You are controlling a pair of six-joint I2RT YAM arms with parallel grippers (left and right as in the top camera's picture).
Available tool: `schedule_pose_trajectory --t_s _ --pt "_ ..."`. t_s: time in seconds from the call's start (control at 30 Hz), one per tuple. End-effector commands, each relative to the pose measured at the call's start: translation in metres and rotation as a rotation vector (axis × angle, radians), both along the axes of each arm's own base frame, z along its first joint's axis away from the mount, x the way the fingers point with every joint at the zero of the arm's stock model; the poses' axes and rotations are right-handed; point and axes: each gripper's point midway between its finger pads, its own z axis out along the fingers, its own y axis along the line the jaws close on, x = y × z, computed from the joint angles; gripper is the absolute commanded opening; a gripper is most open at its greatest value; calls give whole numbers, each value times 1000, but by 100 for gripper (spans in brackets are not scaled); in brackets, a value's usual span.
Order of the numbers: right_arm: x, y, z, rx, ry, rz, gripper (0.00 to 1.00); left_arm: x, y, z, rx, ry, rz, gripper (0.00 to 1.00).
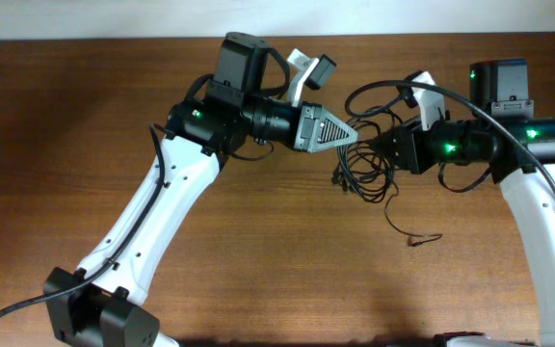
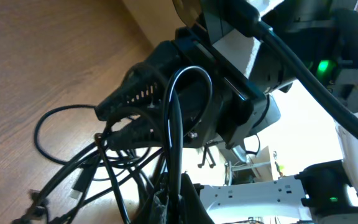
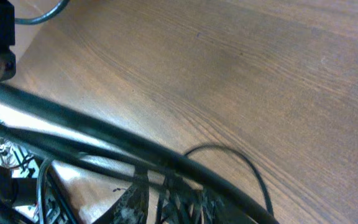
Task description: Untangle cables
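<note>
The left pincer [image 1: 347, 135] and right pincer [image 1: 376, 145] meet nearly tip to tip over the wooden surface [image 1: 258, 270]. The cables [image 1: 362, 173] lie bunched just below and between them. I cannot tell if either pincer grips.

- We see the table [image 1: 277, 260] in a warm reddish-brown wood, with fine darker grain lines running across it.
- The cables [image 1: 366, 175] are black throughout; in the left wrist view, one strand carries a thin white glint along its curve.
- The left arm [image 1: 157, 217] and the right arm [image 1: 547, 226] have white shells with black joints.
- We note small green lights [image 1: 198, 113] glowing on the black joints of both arms.
- The left gripper [image 1: 353, 131] is grey, patterned with rows of dark slots.
- The right gripper [image 2: 106, 121] is black, with a similar slotted pattern.
- Beyond the table's far edge we see a pale cream strip [image 1: 114, 17].
</note>
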Motion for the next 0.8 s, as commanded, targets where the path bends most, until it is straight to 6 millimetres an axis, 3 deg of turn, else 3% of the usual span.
schedule_pose_trajectory --t_s 0.0,0.17,0.37,0.53,0.67,0.77 --pt "-2 8 2 45 14 18 29 -7 -3 6 -30 10 -42 0" --pt "4 3 0 16 -4 -3 28 -5 -3 5 -22 -2 -32 0" --pt "-2 1 5 36 12 -3 29 22 3 -15 95 -57 115 0" --pt "4 2 8 38 -24 -2 27 22 3 -16 98 -57 117 0" --pt "8 2 11 39 -44 -2 16 22 3 -17 103 -53 121 0" --pt "8 2 11 39 -44 -2 13 22 3 -17 103 -54 121 0"
